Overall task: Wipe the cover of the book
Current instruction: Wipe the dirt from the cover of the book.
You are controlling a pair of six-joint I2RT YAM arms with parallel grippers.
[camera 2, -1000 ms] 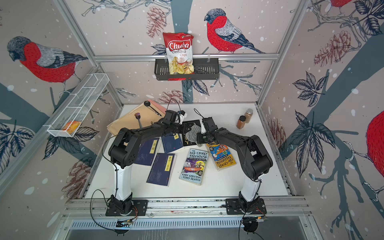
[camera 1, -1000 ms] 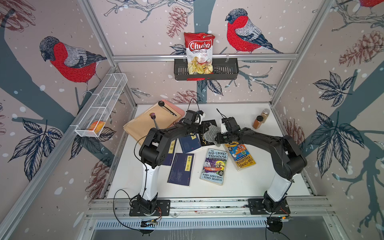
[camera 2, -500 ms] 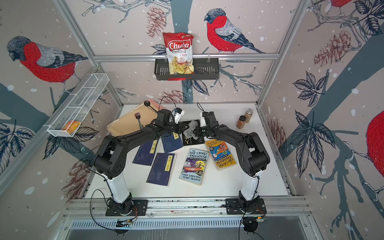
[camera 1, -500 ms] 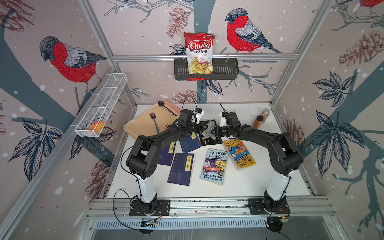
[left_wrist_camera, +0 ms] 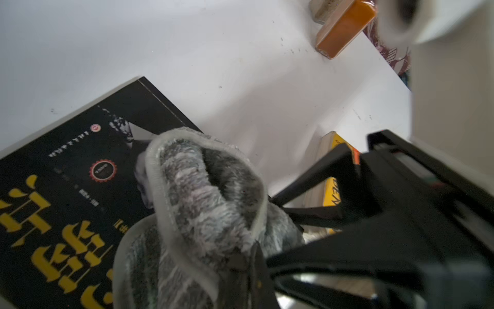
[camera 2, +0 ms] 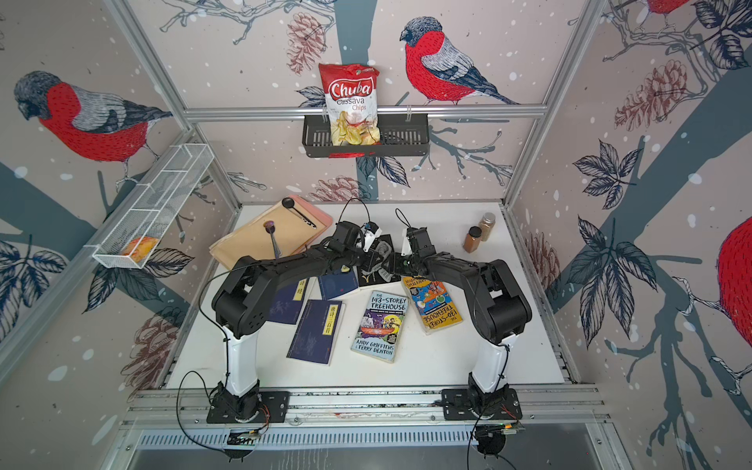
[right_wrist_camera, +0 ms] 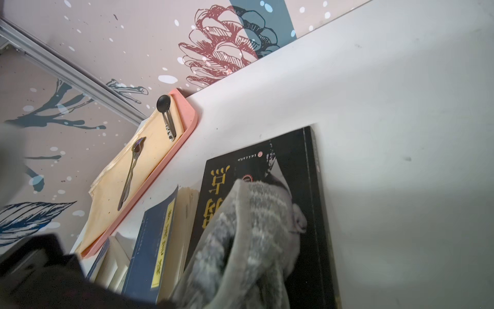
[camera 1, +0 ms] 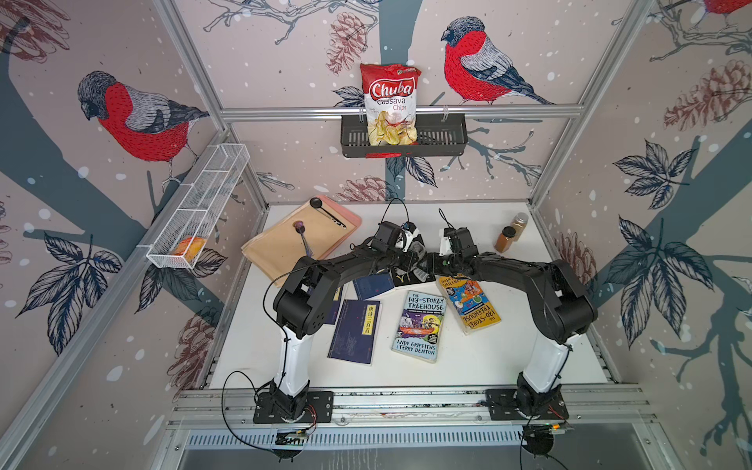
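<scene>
A black book [camera 1: 403, 278] with yellow characters lies at the middle back of the table, and shows in both wrist views [left_wrist_camera: 66, 187] [right_wrist_camera: 316, 214]. A grey cloth [left_wrist_camera: 208, 200] rests bunched on its cover and shows in both top views [camera 2: 381, 248]. My left gripper [left_wrist_camera: 250, 256] is shut on the cloth's lower fold, above the book [camera 1: 410, 260]. My right gripper [left_wrist_camera: 278, 204] faces it from the other side, its tips at the cloth's edge. Its jaws stand apart with nothing seen between them. The right wrist view shows the cloth [right_wrist_camera: 254, 227] but not the fingers.
Two colourful paperbacks [camera 1: 421, 325] [camera 1: 468, 303] and several dark blue books [camera 1: 354, 331] lie in front of the black book. A pink tray [camera 1: 301, 240] with spoons is at the back left. Two spice jars [camera 1: 506, 238] stand at the back right.
Both wrists have shifted slightly over the black book. The right gripper's jaws have parted. The cloth stays in the left gripper.
</scene>
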